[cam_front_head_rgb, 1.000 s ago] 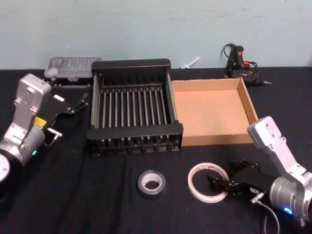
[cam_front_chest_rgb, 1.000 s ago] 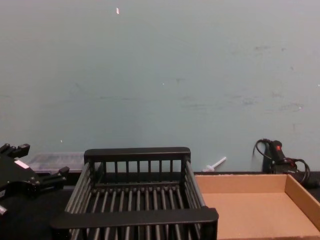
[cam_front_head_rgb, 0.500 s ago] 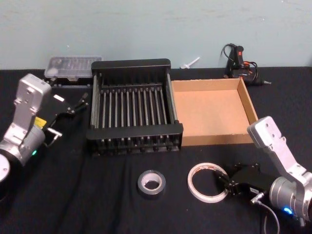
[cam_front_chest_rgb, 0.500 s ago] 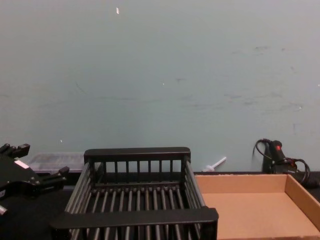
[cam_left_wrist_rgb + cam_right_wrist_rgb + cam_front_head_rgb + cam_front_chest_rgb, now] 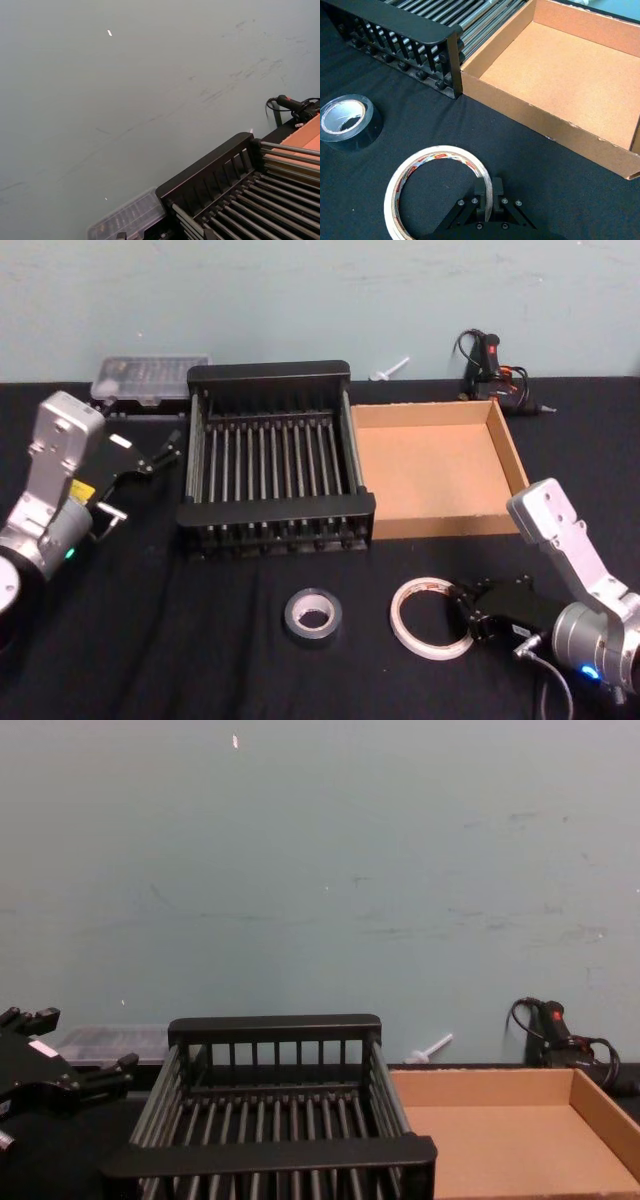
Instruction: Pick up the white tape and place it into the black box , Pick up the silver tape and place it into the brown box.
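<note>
- My right gripper (image 5: 486, 197) is down on the black-clothed bench (image 5: 200, 660), its jaws clenched across the wall of the flat white tape roll with red-orange print on its core ring (image 5: 437, 192), on the side away from the silver roll.
- That ring looks thin and light, so I reckon it'll lift easily but could flex or swing. Pinching through the wall like this seems the sensible hold.
- The chunky dull silver-grey duct tape roll (image 5: 312, 614) lies flat just beside it, in front of the black slatted basket (image 5: 275, 373). It's probably heavier and stiffer, with a slick outside.
- The shallow tan cardboard tray (image 5: 510, 445) butts against the basket's right side.
- My left gripper (image 5: 172, 445) is parked up left of the basket, jaws released.
- The wrist view cuts off the white roll's near edge, so I can't see how deep the bite goes.
</note>
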